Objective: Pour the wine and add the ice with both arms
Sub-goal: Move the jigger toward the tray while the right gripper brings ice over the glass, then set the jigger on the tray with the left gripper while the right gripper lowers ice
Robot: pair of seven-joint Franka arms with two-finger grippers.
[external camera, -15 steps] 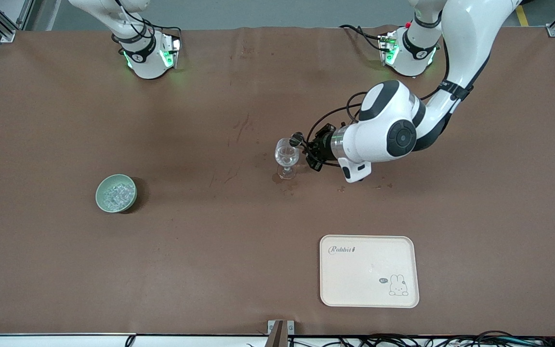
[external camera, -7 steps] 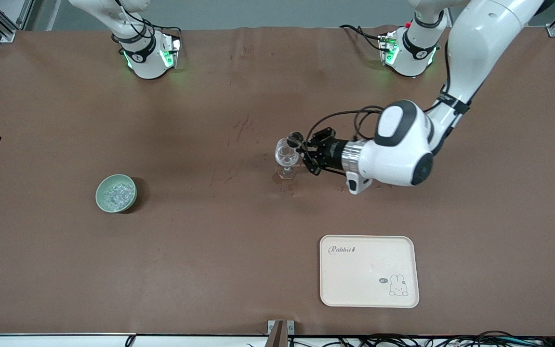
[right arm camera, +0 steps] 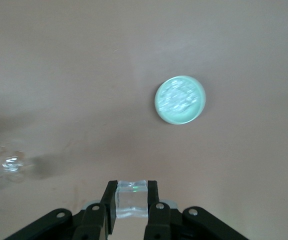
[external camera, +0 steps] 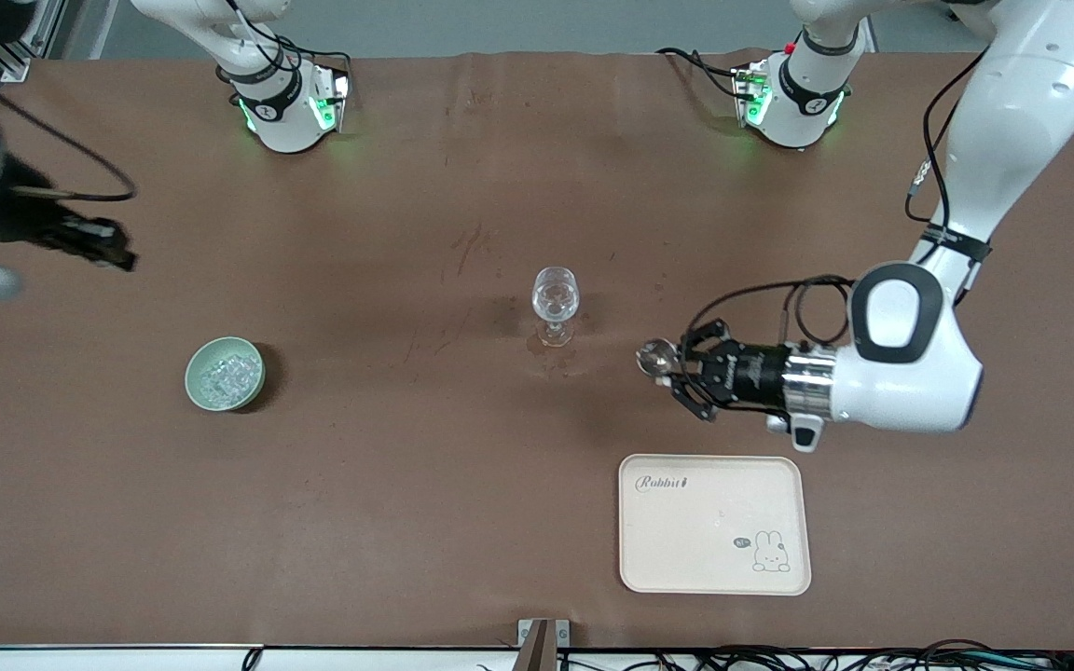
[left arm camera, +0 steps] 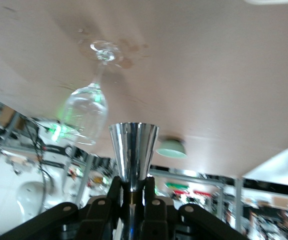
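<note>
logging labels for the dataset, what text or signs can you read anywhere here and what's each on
"Rabbit": printed in script at a corner of the cream tray, which lies nearer the front camera than the glass.
A small dark mark beside the rabbit drawing on the tray: too small to read.
Round marks on the arm bases: too small to read.
No text shows on the bowl or the metal cup.

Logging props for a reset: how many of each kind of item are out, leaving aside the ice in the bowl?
Stemmed glass: 1
Pale green bowl: 1
Cream tray: 1
Metal cup: 1, in the left gripper over the table
Loose ice cube: 1, in the right gripper over the table
Total: 5
</note>
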